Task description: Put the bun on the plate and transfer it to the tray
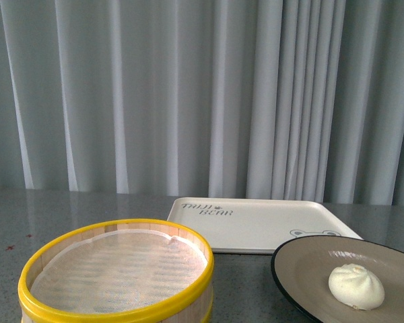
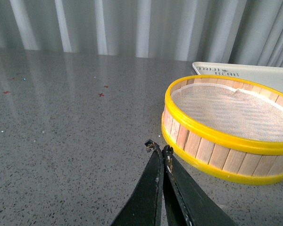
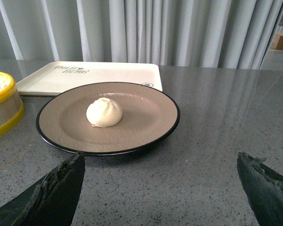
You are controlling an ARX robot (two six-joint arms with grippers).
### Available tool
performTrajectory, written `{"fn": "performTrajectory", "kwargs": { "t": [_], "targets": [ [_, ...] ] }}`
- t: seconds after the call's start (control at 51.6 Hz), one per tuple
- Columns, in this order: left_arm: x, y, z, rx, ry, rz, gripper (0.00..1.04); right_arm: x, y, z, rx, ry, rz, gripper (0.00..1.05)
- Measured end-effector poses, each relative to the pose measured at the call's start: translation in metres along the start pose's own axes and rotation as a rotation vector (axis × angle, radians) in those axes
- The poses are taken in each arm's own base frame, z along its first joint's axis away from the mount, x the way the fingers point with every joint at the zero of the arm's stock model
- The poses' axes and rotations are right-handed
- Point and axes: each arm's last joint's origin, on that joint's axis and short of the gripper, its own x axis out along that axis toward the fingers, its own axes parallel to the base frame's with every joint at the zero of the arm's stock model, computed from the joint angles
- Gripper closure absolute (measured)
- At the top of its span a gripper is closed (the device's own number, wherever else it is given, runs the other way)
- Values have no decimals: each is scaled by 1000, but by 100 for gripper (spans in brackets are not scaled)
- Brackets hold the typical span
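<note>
The cream-white bun lies on the black-rimmed beige plate at the front right; both also show in the right wrist view, the bun on the plate. The cream tray with dark lettering lies just behind the plate, and shows in the right wrist view and the left wrist view. My right gripper is open and empty, its jaws wide apart over bare table in front of the plate. My left gripper is shut and empty, beside the steamer basket. Neither arm shows in the front view.
A yellow-rimmed wooden steamer basket with white lining stands at the front left, also seen in the left wrist view and the right wrist view. The table is grey speckled stone. Grey curtains hang behind.
</note>
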Motion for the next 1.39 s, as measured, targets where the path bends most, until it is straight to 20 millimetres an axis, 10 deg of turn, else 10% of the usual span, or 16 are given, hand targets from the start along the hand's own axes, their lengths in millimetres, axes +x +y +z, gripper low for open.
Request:
{"fn": "performTrajectory", "kwargs": {
  "t": [0.968, 1.394],
  "targets": [
    [-26, 0, -3, 0, 5, -2, 100, 0, 0, 0, 0, 0, 0, 9],
    [-26, 0, -3, 0, 5, -2, 16, 0, 0, 0, 0, 0, 0, 9]
  ]
}}
